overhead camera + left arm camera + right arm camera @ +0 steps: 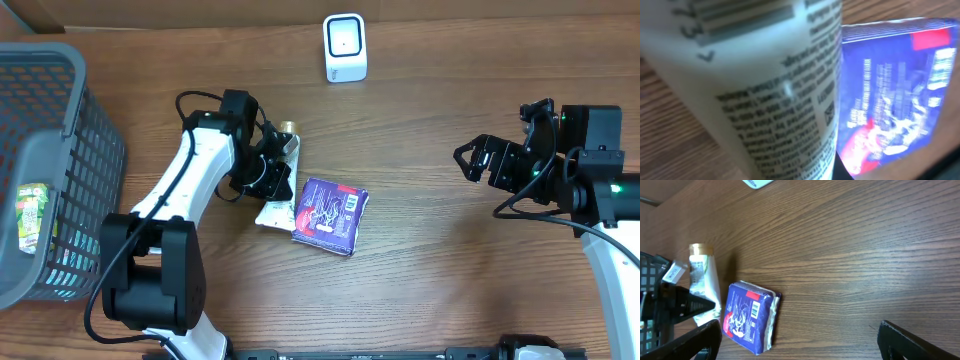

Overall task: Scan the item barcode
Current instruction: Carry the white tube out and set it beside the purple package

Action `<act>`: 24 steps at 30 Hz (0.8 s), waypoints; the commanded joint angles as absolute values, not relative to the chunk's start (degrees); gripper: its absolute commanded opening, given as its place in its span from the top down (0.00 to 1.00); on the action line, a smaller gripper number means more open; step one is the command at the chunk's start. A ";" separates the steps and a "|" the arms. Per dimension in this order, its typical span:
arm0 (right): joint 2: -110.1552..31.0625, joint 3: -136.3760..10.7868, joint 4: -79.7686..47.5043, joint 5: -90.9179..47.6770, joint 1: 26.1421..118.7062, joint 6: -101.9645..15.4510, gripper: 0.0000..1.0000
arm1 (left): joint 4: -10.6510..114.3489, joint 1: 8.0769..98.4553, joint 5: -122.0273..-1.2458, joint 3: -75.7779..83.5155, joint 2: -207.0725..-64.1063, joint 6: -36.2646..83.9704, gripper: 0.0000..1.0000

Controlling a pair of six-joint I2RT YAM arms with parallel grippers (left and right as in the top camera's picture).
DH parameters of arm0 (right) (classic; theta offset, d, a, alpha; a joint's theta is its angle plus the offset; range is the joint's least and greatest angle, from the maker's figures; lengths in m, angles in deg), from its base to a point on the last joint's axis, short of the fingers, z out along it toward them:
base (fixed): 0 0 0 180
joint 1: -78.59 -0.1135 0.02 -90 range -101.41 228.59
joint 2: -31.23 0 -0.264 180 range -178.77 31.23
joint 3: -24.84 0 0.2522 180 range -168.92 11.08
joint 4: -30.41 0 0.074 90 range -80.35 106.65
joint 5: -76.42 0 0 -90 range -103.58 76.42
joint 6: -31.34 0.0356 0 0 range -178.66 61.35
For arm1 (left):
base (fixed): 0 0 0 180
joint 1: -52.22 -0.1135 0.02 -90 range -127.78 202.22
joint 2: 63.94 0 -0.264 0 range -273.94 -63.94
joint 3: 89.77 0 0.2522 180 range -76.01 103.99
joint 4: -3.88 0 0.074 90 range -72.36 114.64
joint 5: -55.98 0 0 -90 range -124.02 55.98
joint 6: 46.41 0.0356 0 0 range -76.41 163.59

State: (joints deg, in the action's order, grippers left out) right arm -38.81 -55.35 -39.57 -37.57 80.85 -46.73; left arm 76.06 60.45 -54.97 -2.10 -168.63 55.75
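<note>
The wooden table (450,280) carries a grey mesh basket (40,55) far outboard of the left arm (190,175). That arm stretches forward, elbow low and wrist bent inward. The left gripper (268,172) is clenched on a white tube (275,213), whose gold cap pokes out beyond the fingers. A blue packet (330,215) lies flat, touching the tube just beside those fingertips. The right arm (600,190) is folded, and the right gripper (465,162) is spread wide, holding nothing, well apart from the packet. The white scanner (345,47) stands far ahead of both.
</note>
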 commanded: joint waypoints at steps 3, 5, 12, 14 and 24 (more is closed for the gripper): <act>-38.99 -56.47 -39.42 -37.65 81.07 -48.70 0.00 | 70.92 60.56 -51.43 -7.43 -167.84 52.41 0.96; -38.99 -56.47 -39.42 -37.65 81.07 -48.70 0.00 | 69.63 60.56 -51.47 -8.39 -167.84 51.95 0.96; -38.99 -56.47 -39.40 -37.65 81.07 -48.68 0.00 | 70.29 60.56 -51.45 -7.10 -167.73 48.17 0.51; -38.99 -56.47 -39.33 -37.67 81.07 -48.66 0.00 | 71.77 60.56 -51.41 -5.22 -167.31 47.86 0.52; -38.99 -56.47 -39.18 -37.70 81.07 -48.66 0.00 | 81.89 60.49 -43.21 14.99 -160.98 39.91 0.50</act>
